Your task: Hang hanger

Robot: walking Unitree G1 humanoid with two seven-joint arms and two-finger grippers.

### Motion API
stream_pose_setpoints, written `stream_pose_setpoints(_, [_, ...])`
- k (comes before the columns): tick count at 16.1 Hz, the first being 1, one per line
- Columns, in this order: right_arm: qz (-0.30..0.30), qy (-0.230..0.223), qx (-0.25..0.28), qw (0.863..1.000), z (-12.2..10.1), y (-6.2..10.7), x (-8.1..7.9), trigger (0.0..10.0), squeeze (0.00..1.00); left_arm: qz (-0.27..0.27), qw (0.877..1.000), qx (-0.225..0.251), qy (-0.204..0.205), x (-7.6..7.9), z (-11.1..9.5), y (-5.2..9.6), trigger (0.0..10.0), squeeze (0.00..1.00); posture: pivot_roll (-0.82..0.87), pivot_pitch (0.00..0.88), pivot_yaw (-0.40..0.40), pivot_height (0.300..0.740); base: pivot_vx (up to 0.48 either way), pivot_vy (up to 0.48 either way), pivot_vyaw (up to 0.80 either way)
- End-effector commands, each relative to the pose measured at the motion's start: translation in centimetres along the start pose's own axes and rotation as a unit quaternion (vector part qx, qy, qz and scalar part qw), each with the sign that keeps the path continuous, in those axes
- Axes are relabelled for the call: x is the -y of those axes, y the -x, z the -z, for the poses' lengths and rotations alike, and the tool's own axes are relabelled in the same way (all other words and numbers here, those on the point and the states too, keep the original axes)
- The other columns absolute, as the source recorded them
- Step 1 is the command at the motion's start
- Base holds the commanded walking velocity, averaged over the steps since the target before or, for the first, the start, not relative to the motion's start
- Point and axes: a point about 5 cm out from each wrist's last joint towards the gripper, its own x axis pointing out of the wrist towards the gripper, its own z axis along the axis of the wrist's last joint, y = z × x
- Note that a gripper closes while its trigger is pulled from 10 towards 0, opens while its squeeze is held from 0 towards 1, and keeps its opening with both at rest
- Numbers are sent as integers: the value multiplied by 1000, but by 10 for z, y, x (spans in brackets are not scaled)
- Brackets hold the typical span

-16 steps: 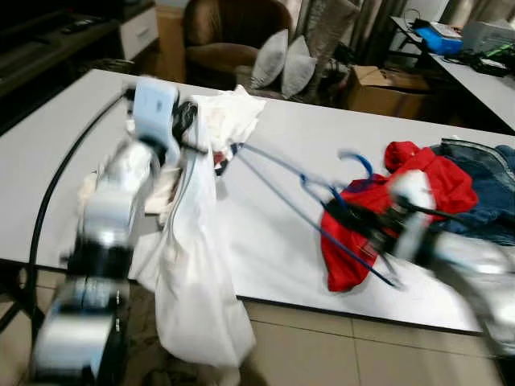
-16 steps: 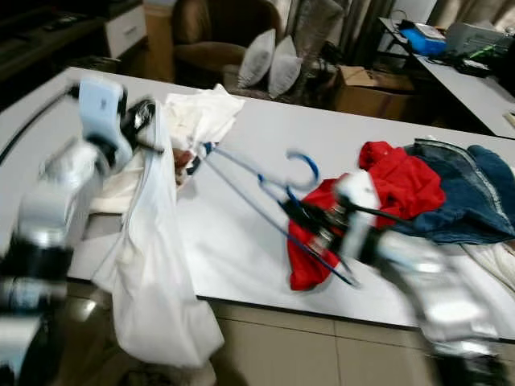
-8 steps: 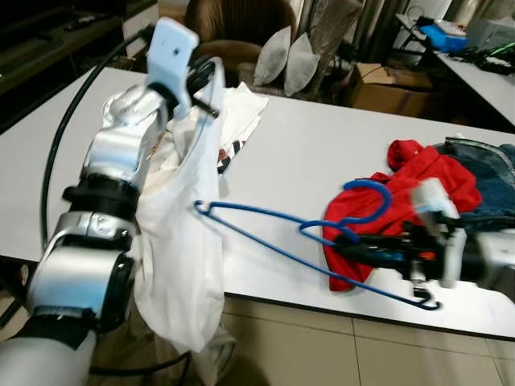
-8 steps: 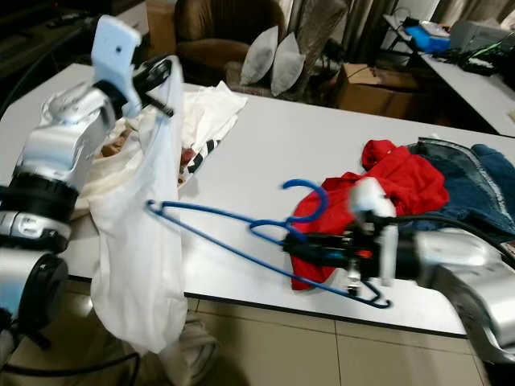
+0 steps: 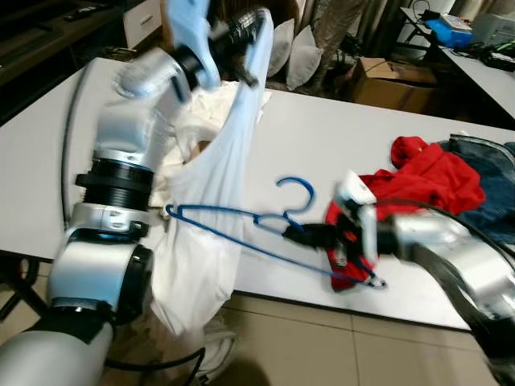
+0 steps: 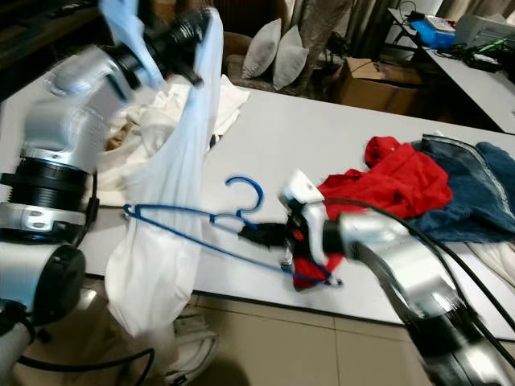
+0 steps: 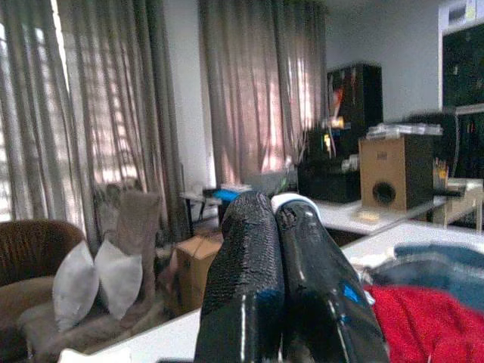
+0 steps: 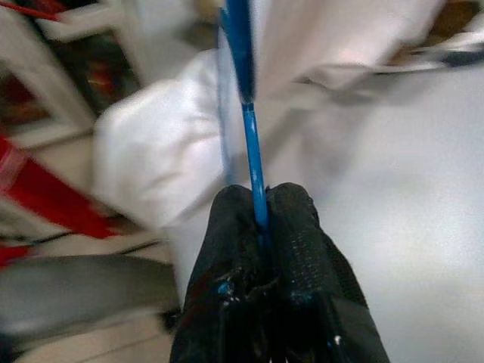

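Note:
My left gripper [image 5: 245, 28] is raised high over the table's left part, shut on the top of a white garment [image 5: 213, 209] that hangs down past the table edge toward the floor. In the left wrist view its fingers [image 7: 249, 257] press together. A blue wire hanger [image 5: 233, 223] lies level above the table, hook [image 5: 296, 193] pointing up. My right gripper [image 5: 299, 233] is shut on the hanger's wire near the hook. The hanger's far corner [image 5: 171, 212] reaches the hanging garment. The right wrist view has the blue wire [image 8: 253, 162] clamped between the fingers [image 8: 231, 242].
The white table [image 5: 322, 137] carries a pile of pale clothes [image 5: 197, 133] at left, a red garment [image 5: 430, 177] and blue jeans [image 5: 492, 173] at right. Behind stand a brown armchair with grey cushions [image 5: 286, 48] and a cardboard box [image 5: 390, 80]. Tiled floor lies below the near edge.
My left gripper has lifted the white garment higher. My right gripper has carried the hanger left, so its far corner now meets the hanging cloth.

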Motion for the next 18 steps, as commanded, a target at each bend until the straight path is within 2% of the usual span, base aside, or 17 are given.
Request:
stream_pose_setpoints(1, [74, 9, -25, 997, 1, 1, 26, 10000, 0, 0, 998, 56, 1, -5, -31, 3, 10000, 0, -13, 0, -123, 740, 0, 0, 0])
stream_pose_setpoints(2, [143, 11, -10, 990, -10, 1, 50, 10000, 0, 0, 997, 80, 21, -9, -41, 9, 10000, 0, -9, 0, -128, 740, 0, 0, 0])
stream_pose_setpoints(3, [238, 17, 17, 971, -28, 6, 79, 10000, 0, 11, 995, 98, 29, -9, -50, 14, 10000, 0, -3, 0, -138, 740, 0, 0, 0])
stream_pose_setpoints(4, [272, 28, 31, 962, -39, 10, 89, 10000, 0, 17, 994, 101, 26, -8, -53, 16, 10000, 0, 3, 0, -148, 740, 0, 0, 0])
stream_pose_setpoints(5, [332, 66, 66, 939, -67, 21, 106, 10000, 0, 25, 994, 109, 14, -7, -60, 21, 10000, 0, 5, 0, -151, 740, 0, 0, 0])
stream_pose_setpoints(6, [399, 112, 146, 898, -113, 44, 120, 10000, 0, 22, 990, 141, 13, -12, -74, 30, 10000, 0, 3, 0, -152, 740, 0, 0, 0])
stream_pose_setpoints(7, [432, 139, 198, 869, -140, 59, 124, 10000, 0, 15, 986, 163, 12, -16, -84, 36, 10000, 0, 1, 0, -152, 740, 0, 0, 0])
stream_pose_setpoints(8, [493, 154, 281, 809, -170, 86, 126, 10000, 0, -13, 982, 188, -2, -26, -95, 44, 10000, 0, -2, 0, -151, 740, 0, 0, 0])
stream_pose_setpoints(9, [508, 151, 342, 776, -186, 105, 125, 10000, 0, -42, 976, 212, -5, -37, -104, 52, 10000, 0, -5, 0, -150, 740, 0, 0, 0])
stream_pose_setpoints(10, [497, 177, 341, 778, -187, 105, 125, 10000, 0, -94, 968, 232, 1, -51, -108, 66, 10000, 0, -7, 0, -149, 740, 0, 0, 0])
stream_pose_setpoints(12, [474, 191, 310, 802, -174, 90, 125, 10000, 0, -104, 971, 215, 3, -52, -97, 69, 10000, 0, -11, 0, -145, 740, 0, 0, 0])
stream_pose_setpoints(13, [445, 213, 267, 828, -149, 68, 124, 10000, 0, -109, 978, 179, 7, -46, -75, 69, 10000, 0, -16, 0, -136, 740, 0, 0, 0])
stream_pose_setpoints(14, [409, 206, 223, 861, -116, 47, 123, 10000, 0, -114, 984, 137, 13, -38, -49, 66, 10000, 0, -19, 0, -132, 740, 0, 0, 0])
stream_pose_setpoints(15, [368, 181, 177, 895, -79, 28, 119, 10000, 0, -120, 988, 90, 19, -29, -20, 62, 10000, 0, -19, 0, -131, 740, 0, 0, 0])
stream_pose_setpoints(17, [314, 165, 95, 930, -23, 10, 106, 10000, 0, -111, 993, 9, 32, -9, 27, 59, 10000, 0, -20, 0, -123, 740, 0, 0, 0])
stream_pose_setpoints(18, [288, 159, 73, 942, -5, 6, 99, 10000, 0, -109, 993, -29, 37, -1, 47, 61, 10000, 0, -22, 0, -118, 740, 0, 0, 0])
